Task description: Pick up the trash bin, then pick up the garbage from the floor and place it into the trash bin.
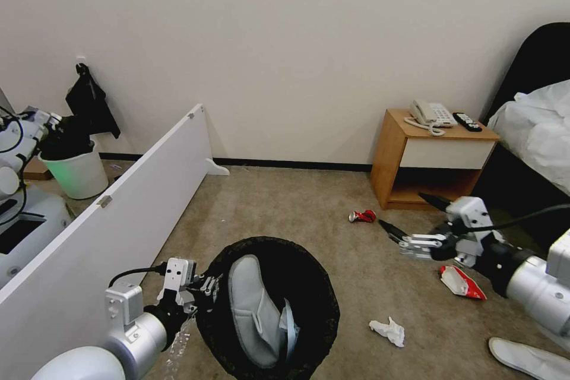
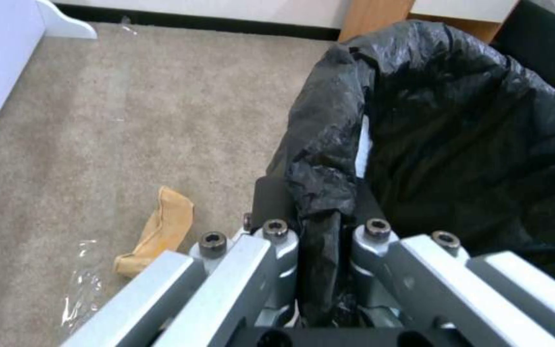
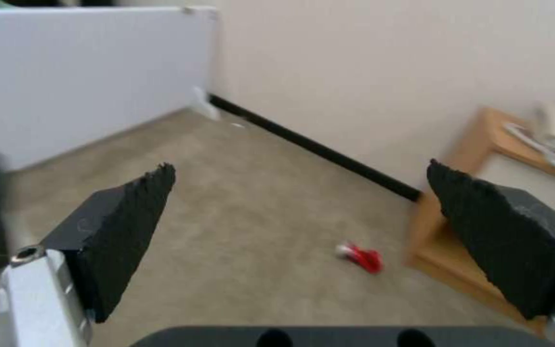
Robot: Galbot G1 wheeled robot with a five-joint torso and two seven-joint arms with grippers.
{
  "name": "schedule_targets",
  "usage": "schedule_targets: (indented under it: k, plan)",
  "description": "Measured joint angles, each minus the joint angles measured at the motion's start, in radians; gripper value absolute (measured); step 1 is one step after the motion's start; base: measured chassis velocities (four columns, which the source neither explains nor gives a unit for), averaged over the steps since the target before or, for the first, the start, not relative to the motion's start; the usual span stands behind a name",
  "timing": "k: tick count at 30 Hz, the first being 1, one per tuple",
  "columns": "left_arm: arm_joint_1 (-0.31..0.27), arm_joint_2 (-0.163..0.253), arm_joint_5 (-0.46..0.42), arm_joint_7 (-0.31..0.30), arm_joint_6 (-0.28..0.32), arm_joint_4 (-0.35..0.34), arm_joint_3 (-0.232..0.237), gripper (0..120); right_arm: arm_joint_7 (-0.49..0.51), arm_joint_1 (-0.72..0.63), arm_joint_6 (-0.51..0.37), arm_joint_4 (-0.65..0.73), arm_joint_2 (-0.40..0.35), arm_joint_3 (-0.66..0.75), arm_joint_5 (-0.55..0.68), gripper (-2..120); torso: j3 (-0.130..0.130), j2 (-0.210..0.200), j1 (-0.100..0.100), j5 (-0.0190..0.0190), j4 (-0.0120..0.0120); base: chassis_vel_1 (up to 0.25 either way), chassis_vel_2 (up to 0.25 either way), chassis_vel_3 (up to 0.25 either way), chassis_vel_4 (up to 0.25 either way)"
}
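Note:
The trash bin point(image 1: 309, 303), lined with a crinkly black bag, hangs low in front of me. My left gripper point(image 1: 209, 286) is shut on its rim; the left wrist view shows the fingers point(image 2: 276, 230) pinching the bag's fold point(image 2: 323, 193). A white slipper point(image 1: 249, 309) lies inside the bin. My right gripper point(image 1: 401, 209) hovers open above the floor point(image 1: 285, 208), a little to the right of the crushed red can point(image 1: 362, 216). In the right wrist view the can point(image 3: 360, 255) lies ahead, between the spread pads point(image 3: 130, 226). A red-white snack packet point(image 1: 462, 282), a crumpled tissue point(image 1: 388, 331) and a second slipper point(image 1: 528, 359) lie on the carpet.
A long white board point(image 1: 107, 219) leans along the left, with a pale bin point(image 1: 77, 172) behind it. A wooden nightstand point(image 1: 427, 157) with a phone stands against the far wall, and a bed point(image 1: 534, 130) is at the right. A brown paper bag point(image 2: 159, 231) lies on the carpet beside the bin.

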Motion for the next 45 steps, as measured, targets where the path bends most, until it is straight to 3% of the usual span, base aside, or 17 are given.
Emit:
schedule_targets:
  k: [11,36,45]
  plan:
    - [0.006,0.013,-0.002,0.001,-0.001,-0.010,-0.013,4,0.090,-0.081,0.009,-0.184,0.150,0.025,-0.163,100,0.000,0.000,0.000,0.0002,0.0004,0.000,0.000,0.000,0.000]
    - [0.013,0.016,-0.003,0.006,-0.002,-0.024,-0.017,4,0.012,-0.178,-0.046,-0.602,0.170,-0.025,-0.314,100,0.000,0.000,0.000,0.0002,0.0004,0.000,0.000,0.000,0.000]
    - [0.007,0.014,-0.004,0.006,-0.003,-0.020,-0.013,4,0.017,-0.217,-0.087,-0.624,0.182,-0.024,-0.315,100,0.000,0.000,0.000,0.0000,0.0005,0.000,0.000,0.000,0.000]
